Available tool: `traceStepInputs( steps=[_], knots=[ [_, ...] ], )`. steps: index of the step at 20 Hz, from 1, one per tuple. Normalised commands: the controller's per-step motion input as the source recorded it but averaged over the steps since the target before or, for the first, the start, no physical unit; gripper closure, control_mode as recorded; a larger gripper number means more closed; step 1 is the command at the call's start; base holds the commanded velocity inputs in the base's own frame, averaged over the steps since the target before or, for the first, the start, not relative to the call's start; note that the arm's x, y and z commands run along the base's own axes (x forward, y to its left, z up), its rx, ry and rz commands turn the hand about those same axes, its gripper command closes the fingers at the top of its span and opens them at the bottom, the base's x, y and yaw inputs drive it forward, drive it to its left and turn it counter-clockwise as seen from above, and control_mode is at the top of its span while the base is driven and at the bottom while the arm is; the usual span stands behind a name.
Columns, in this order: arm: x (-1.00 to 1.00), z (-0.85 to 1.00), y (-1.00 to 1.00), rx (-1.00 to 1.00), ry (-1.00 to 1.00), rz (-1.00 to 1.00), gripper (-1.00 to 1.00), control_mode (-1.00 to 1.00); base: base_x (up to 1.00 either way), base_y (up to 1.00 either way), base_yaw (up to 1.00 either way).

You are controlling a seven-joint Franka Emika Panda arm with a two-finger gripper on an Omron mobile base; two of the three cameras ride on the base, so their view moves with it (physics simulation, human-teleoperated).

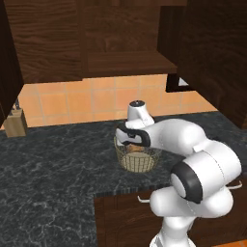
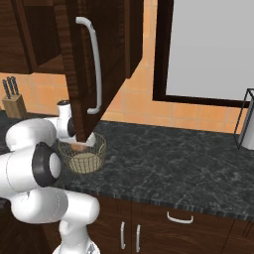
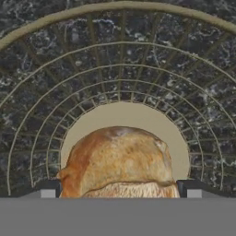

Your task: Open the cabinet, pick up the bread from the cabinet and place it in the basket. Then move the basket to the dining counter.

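Note:
The wire basket (image 1: 137,161) (image 2: 84,156) stands on the black marbled counter, under the open cabinet (image 1: 128,62). The cabinet's door (image 2: 106,59) swings out over the basket, silver bar handle facing me. My gripper (image 1: 132,141) (image 3: 120,191) points down into the basket. The tan-brown bread (image 3: 117,161) (image 1: 137,148) fills the gap between both fingertips (image 3: 48,190), which touch its sides, just over the basket's pale base (image 3: 129,115). The dining counter is out of view.
A wooden knife block (image 1: 15,123) (image 2: 12,101) stands at the back left against the orange tiles. A dark-framed window (image 2: 213,49) and a wire-framed object (image 2: 245,119) are to the right. Low drawers with curved handles (image 2: 179,218) lie below the black counter (image 2: 173,158).

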Motion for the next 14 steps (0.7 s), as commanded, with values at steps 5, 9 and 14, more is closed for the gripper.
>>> traceStepInputs(
  steps=[5, 9, 14],
  knots=[
    [0.31, -0.54, -0.04, 0.0, 0.01, -0.01, 1.0, -1.0, 0.0, 0.0, 0.0],
    [0.26, -0.39, 0.0, 0.0, 0.01, -0.02, 1.0, -1.0, 0.0, 0.0, 0.0],
    [0.13, -0.16, 0.0, 0.0, 0.0, -0.01, -1.0, -1.0, 0.0, 0.0, 0.0]
  ],
)
